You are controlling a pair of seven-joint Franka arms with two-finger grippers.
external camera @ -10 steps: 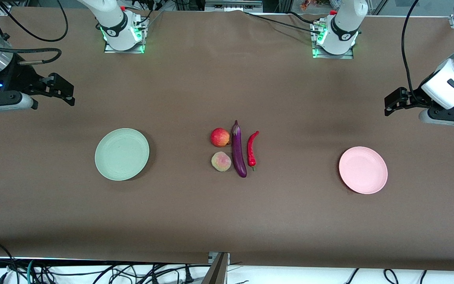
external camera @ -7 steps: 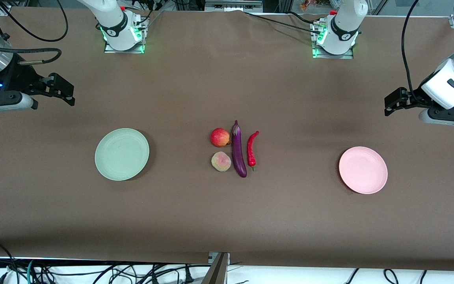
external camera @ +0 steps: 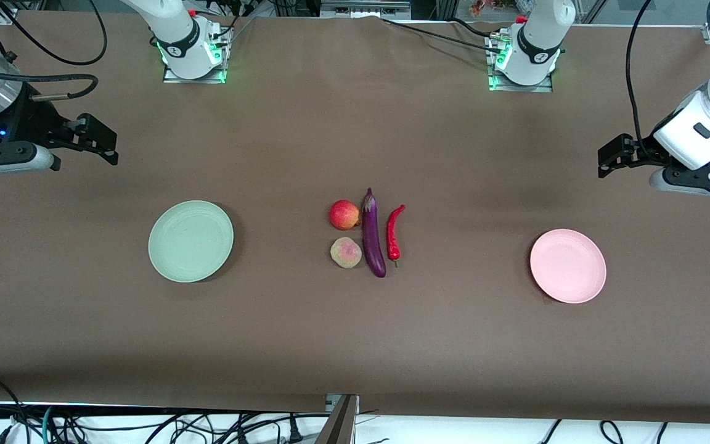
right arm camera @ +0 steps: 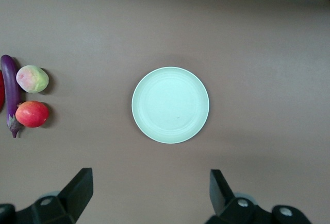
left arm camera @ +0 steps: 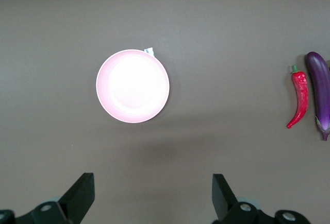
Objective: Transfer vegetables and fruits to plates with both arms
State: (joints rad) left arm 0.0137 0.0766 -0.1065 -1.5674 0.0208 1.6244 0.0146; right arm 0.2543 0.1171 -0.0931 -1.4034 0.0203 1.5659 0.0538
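Note:
The purple eggplant [external camera: 373, 234] lies mid-table, with the red chili [external camera: 394, 231] beside it toward the left arm's end. The red-orange apple [external camera: 344, 214] and the pale peach [external camera: 346, 253] lie beside it toward the right arm's end. The green plate [external camera: 190, 241] and the pink plate [external camera: 567, 266] are empty. My left gripper [external camera: 611, 155] is open, high over bare table near the pink plate [left arm camera: 132, 86]. My right gripper [external camera: 103, 140] is open, high over bare table near the green plate [right arm camera: 170, 105]. The left wrist view shows the chili [left arm camera: 299, 98] and the eggplant [left arm camera: 320, 92]. The right wrist view shows the peach [right arm camera: 32, 79] and the apple [right arm camera: 32, 114].
The brown table cover [external camera: 355, 345] spans the whole work area. The two arm bases [external camera: 191, 52] [external camera: 524, 58] stand along the edge farthest from the camera. Cables hang below the table edge nearest the camera.
The left arm has shifted slightly toward the bases' edge of the table. The right arm and all the objects have not moved.

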